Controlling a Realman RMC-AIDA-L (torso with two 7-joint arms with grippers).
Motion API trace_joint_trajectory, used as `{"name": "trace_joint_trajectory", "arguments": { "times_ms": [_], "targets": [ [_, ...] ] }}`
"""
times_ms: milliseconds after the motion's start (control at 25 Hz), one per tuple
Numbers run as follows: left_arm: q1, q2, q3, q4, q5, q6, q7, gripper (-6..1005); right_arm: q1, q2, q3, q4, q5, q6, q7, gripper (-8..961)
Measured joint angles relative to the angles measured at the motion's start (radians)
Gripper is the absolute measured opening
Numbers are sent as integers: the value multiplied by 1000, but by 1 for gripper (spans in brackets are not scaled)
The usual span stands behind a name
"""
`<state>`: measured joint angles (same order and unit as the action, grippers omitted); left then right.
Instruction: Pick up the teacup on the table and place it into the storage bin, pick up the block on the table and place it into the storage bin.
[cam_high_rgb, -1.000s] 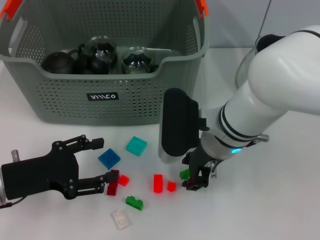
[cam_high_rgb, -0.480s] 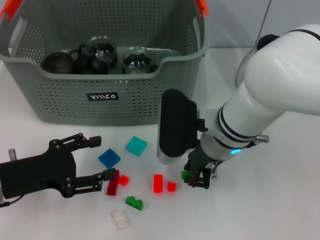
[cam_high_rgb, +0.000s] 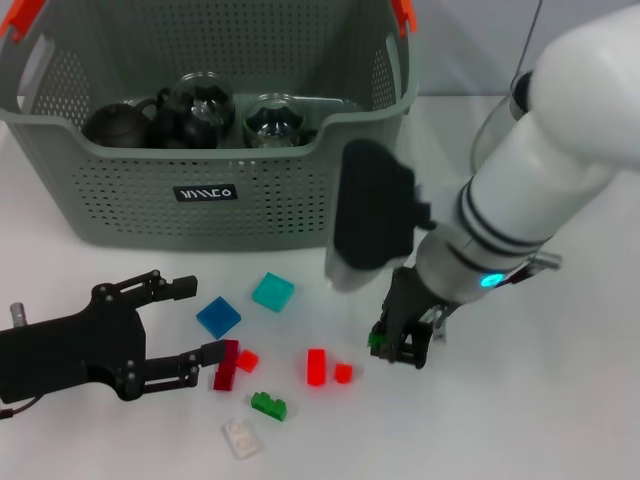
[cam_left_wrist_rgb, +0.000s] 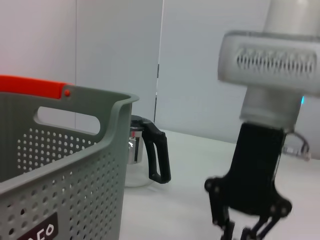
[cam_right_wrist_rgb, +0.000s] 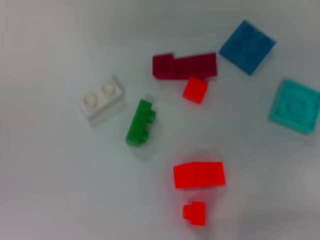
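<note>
The grey-green storage bin (cam_high_rgb: 120, 150) stands at the back left, its wall also filling the near side of the left wrist view (cam_left_wrist_rgb: 60, 165). Dark and glass tea vessels (cam_high_rgb: 205, 105) lie inside it. No teacup shows on the table. My right gripper (cam_high_rgb: 398, 342) hangs just above the table, shut on a small green block (cam_high_rgb: 375, 340). Loose blocks lie to its left: a red one (cam_high_rgb: 316, 366), a tiny red one (cam_high_rgb: 343, 373) and a green one (cam_high_rgb: 268, 405). My left gripper (cam_high_rgb: 198, 320) is open at the front left, beside a dark red block (cam_high_rgb: 226, 363).
Blue (cam_high_rgb: 218, 316), cyan (cam_high_rgb: 272, 292) and white (cam_high_rgb: 241, 437) blocks lie among the others; the right wrist view looks down on the scatter, with the green block (cam_right_wrist_rgb: 140, 122) in the middle. A glass pitcher with a black handle (cam_left_wrist_rgb: 147, 157) stands to the right of the bin.
My right gripper has risen and shifted slightly right, carrying the small green block up off the table. The left gripper has drifted a little to the left.
</note>
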<state>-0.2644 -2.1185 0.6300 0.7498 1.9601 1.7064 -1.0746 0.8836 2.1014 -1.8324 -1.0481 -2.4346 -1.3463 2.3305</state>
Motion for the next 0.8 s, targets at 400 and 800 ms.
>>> {"name": "trace_joint_trajectory", "arguments": {
  "times_ms": [400, 800],
  "targets": [
    [-2, 3, -12, 3, 4, -7, 3, 829, 5, -1, 493, -284, 61, -244, 21, 163],
    [-12, -1, -13, 3, 0, -6, 4, 830, 240, -5, 798, -65, 182, 13, 49, 163]
  ]
}}
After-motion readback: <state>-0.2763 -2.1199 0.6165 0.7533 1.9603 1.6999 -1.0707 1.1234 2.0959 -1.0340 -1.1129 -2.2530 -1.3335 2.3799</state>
